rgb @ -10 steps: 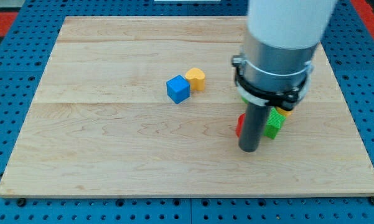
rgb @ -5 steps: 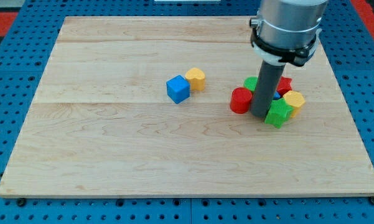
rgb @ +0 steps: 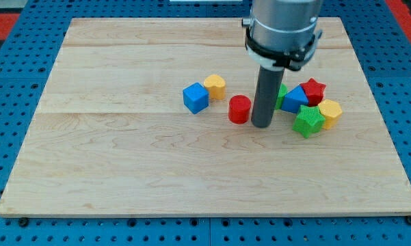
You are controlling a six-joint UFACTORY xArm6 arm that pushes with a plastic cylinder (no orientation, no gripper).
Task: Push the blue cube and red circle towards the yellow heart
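A: Where my tip [rgb: 262, 125] rests, what sits nearest?

B: The red circle [rgb: 239, 109], just left (it's a bare rod). Further left: blue cube [rgb: 195, 98] touching yellow heart [rgb: 215, 86].

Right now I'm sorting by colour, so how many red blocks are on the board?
2. The red circle sits just to the view's left of my tip. The red star is in the cluster at the view's right. The rod may hide others.
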